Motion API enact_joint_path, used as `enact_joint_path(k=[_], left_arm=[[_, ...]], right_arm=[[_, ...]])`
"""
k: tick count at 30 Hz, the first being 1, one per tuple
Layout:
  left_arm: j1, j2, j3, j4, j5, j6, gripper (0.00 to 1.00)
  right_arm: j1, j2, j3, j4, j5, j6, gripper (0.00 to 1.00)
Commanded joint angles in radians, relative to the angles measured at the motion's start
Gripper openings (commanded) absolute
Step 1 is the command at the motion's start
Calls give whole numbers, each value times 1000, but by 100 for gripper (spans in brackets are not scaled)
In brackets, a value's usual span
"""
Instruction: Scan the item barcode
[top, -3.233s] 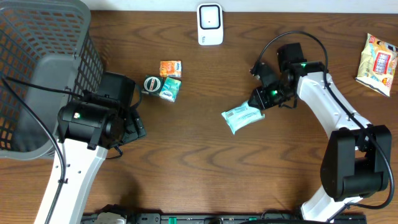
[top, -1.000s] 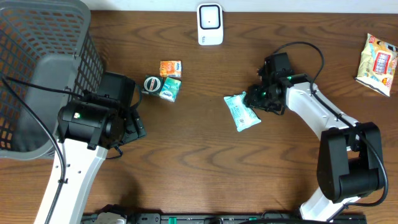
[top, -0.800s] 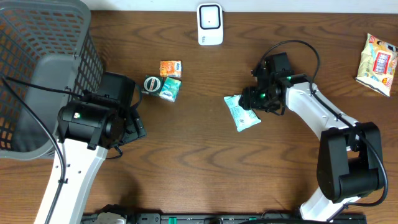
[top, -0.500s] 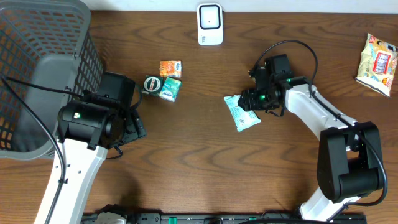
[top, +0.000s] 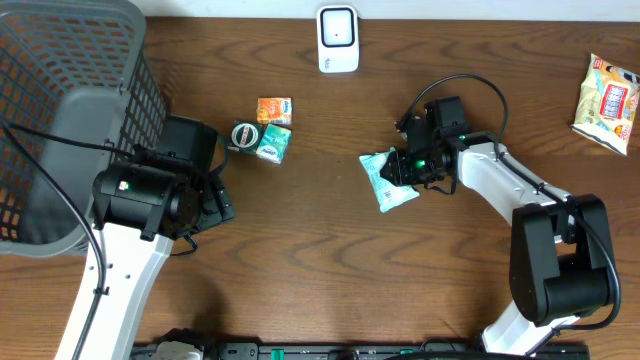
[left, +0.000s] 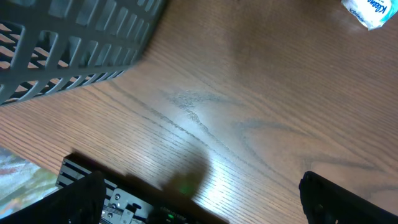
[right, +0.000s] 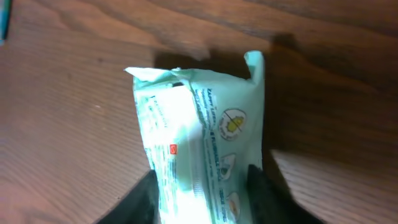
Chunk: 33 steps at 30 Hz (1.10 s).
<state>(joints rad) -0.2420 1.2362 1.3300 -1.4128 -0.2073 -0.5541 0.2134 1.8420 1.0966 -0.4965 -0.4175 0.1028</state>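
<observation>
The pack (top: 385, 185) lies flat on the counter (top: 320, 280) right of centre, well short of the scanner (top: 338, 38) at the far edge. My right claw (top: 405, 168) is closing over it, not yet gripping it. The left claw (left: 202, 186) hangs spread wide by the basket (top: 60, 110), holding nothing.

It is a pale green film pouch, glossy, crimped at the ends, with fine print and small icons on its face. I judge it light, soft and squashy, so it will likely sag and could slip. Gripping mid-body across the narrow side seems best, leaving the printed face uncovered. I cannot pick out a barcode here.
</observation>
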Motion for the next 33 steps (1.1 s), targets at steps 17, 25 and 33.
enact_joint_path(k=[17,25,33], left_arm=[[5,-2,0,-3,5,-13,98],[5,-2,0,-3,5,-13,98],[5,-2,0,-3,5,-13,98]], right_arm=[[-19,8,-4,-94,83,242,46],[-29,9,-5,-75,109,252,50],[0,10,-7,-52,44,248,51]])
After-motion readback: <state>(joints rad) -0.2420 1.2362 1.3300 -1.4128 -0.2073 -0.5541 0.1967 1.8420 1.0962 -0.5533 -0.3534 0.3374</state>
